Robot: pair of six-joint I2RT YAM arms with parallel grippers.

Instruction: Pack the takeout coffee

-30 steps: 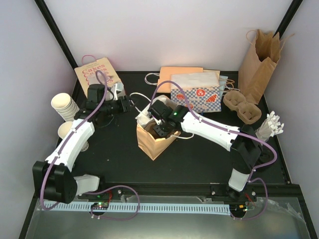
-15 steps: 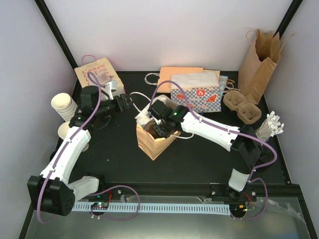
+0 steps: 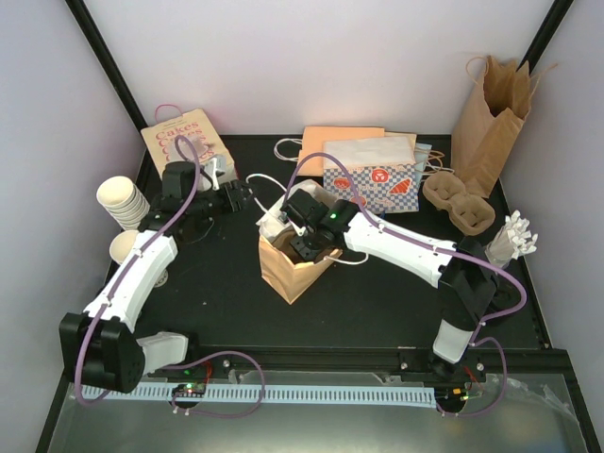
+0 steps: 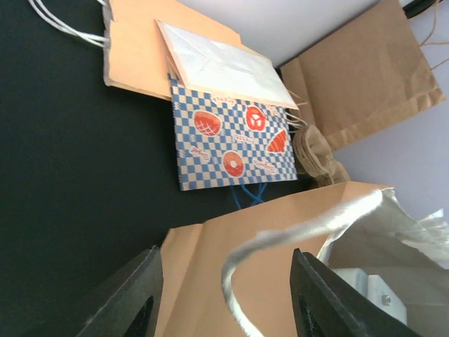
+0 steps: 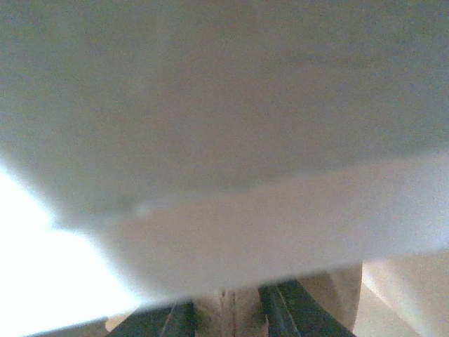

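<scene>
- The brown paper bag (image 3: 283, 269) stands open just right of the left gripper (image 3: 242, 195), and the right gripper (image 3: 304, 247) is dipped into its mouth.
- Right jaws: the wrist view is mostly cream-white blur, with just the black fingers and something brown between them at the bottom edge, so no telling if they're clenched, or on what.
- Left jaws are spread and hold nothing. The bag's white handle (image 4: 295, 228) loops between them.
- Takeout coffee: can't make it out near either set of jaws, looks included.
</scene>
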